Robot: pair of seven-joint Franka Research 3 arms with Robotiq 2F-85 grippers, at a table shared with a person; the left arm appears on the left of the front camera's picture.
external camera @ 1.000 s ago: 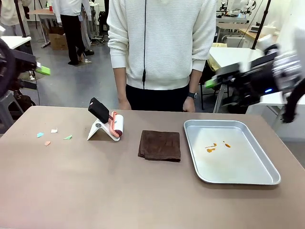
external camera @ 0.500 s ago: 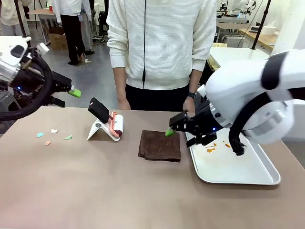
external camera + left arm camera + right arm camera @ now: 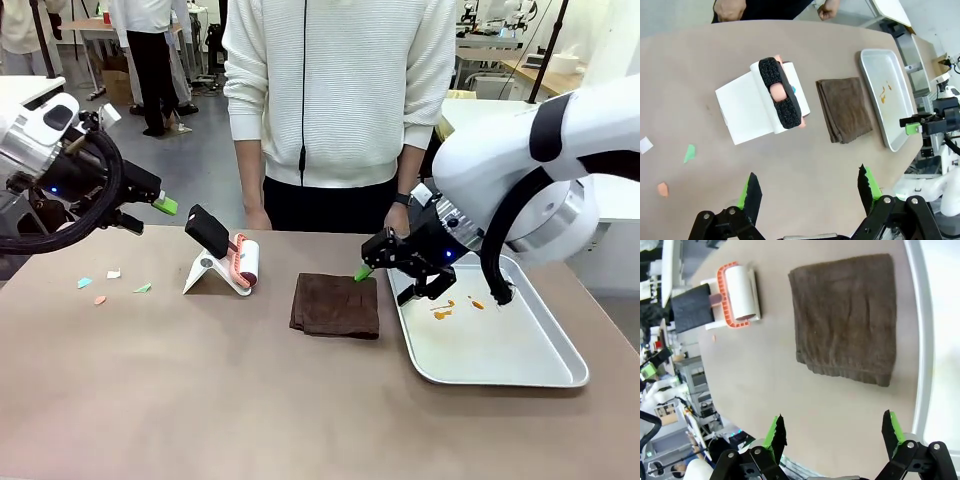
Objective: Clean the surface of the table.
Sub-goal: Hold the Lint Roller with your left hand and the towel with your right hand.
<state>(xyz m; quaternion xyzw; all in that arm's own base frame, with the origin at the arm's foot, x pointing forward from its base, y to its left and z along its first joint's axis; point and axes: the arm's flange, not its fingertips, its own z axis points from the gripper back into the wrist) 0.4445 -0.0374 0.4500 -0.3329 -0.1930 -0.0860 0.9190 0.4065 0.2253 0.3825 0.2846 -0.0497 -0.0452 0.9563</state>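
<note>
Your left gripper (image 3: pixel 807 185) hung open, lint roller (image 3: pixel 780 92) straight ahead; your right gripper (image 3: pixel 832 430), also open, hovered over the table (image 3: pixel 765 380) just short of the brown towel (image 3: pixel 847 315).

Brownish-taupe table (image 3: pixel 200 400), matte top. Folded brown cloth (image 3: pixel 336 305) lies flat near middle. Silver tray (image 3: pixel 500 345) just right of cloth. Lint roller (image 3: pixel 245 260) on white stand (image 3: pixel 205 271) left of cloth. Small coloured paper scraps (image 3: pixel 142 288) well left of cloth.
</note>
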